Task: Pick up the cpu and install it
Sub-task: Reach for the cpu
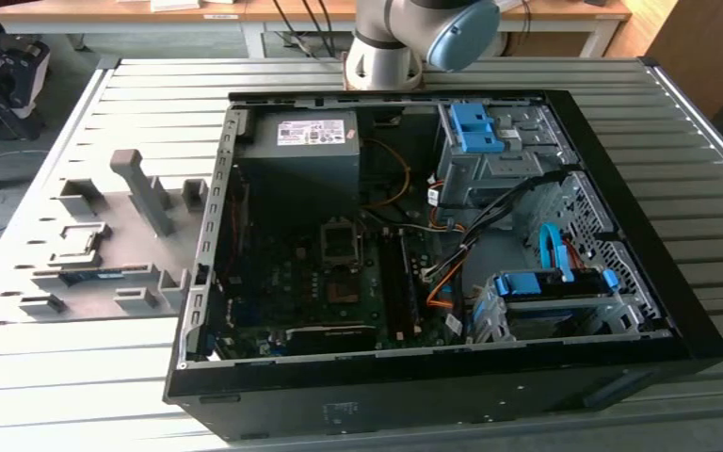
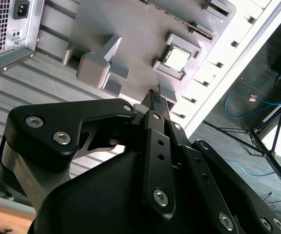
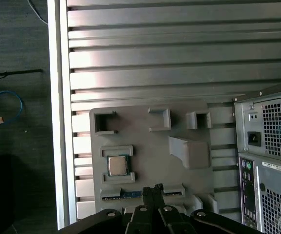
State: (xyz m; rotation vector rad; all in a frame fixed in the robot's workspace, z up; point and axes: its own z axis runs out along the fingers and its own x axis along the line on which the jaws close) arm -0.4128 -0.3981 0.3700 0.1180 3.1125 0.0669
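Note:
The cpu [image 3: 117,165], a small silver-grey square chip, lies flat in a raised square nest on the grey holder plate [image 3: 145,129]; in the second wrist view the cpu [image 2: 176,57] rests in the same nest. My gripper [image 3: 152,188] hangs well above this plate, its black fingers pressed together with nothing between them. In the second wrist view the gripper [image 2: 153,93] points at the plate a little short of the chip. The open computer case [image 1: 613,311] lies on its side, with the dark socket frame [image 1: 340,241] on its motherboard.
The grey holder plate [image 1: 110,282] sits on the slatted metal table [image 1: 714,188] on the exterior view's left of the case. A memory stick [image 3: 126,193] lies in a slot of the plate. The table edge [image 3: 60,122] and blue floor cables [image 3: 11,105] lie beyond.

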